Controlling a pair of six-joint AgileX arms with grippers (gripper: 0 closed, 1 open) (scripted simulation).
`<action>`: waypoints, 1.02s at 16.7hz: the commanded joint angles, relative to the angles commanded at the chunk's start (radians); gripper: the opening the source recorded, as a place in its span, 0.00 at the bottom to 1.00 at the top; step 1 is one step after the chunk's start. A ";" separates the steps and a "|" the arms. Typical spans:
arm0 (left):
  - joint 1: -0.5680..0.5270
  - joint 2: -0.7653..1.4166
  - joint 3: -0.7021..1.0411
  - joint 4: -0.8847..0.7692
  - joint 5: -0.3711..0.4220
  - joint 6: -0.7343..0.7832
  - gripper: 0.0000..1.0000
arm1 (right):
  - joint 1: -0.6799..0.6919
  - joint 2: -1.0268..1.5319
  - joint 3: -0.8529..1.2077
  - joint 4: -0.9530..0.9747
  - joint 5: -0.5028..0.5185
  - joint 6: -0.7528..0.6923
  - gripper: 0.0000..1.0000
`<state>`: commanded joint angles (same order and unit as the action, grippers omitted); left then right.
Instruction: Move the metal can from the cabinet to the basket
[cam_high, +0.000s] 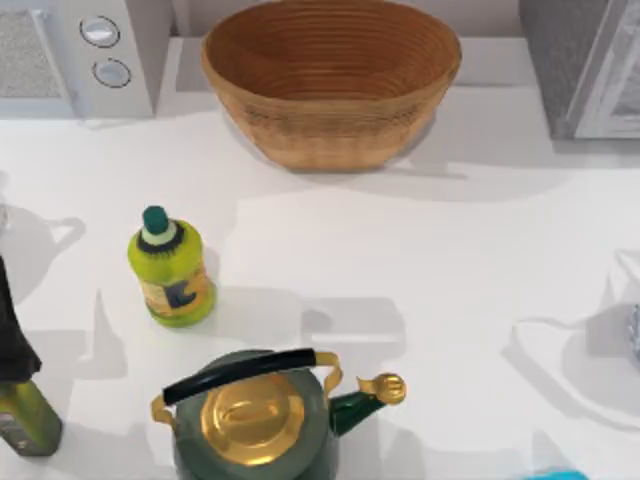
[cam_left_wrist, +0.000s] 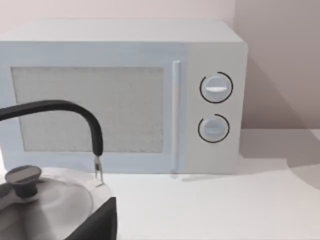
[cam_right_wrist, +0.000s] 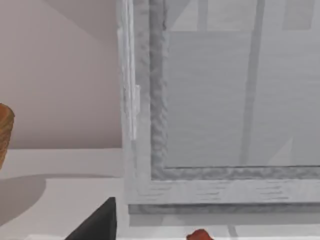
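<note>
While our right arm faced the cabinet (cam_right_wrist: 210, 100) at the counter's far right corner, a red sliver, likely the can (cam_right_wrist: 200, 235), lay below its camera; we couldn't tell its jaws' state.

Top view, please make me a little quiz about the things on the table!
1. True or false: the basket is lying upside down.
2. What colour is the cap on the yellow-green bottle? A red, B dark green, C white.
3. Fill in: the white appliance has ___ round knobs.

Key: 1 false, it sits open side up; 2 B; 3 two.
</note>
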<state>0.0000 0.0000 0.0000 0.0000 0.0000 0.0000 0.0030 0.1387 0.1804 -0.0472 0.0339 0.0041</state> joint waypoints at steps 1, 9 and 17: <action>0.000 0.000 0.000 0.000 0.000 0.000 1.00 | 0.004 0.042 0.058 -0.013 0.008 0.001 1.00; 0.000 0.000 0.000 0.000 0.000 0.000 1.00 | 0.075 0.474 0.716 -0.123 0.075 0.014 1.00; 0.000 0.000 0.000 0.000 0.000 0.000 1.00 | 0.154 0.964 1.351 -0.276 0.137 0.016 1.00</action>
<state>0.0000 0.0000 0.0000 0.0000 0.0000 0.0000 0.1572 1.1025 1.5313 -0.3233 0.1709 0.0205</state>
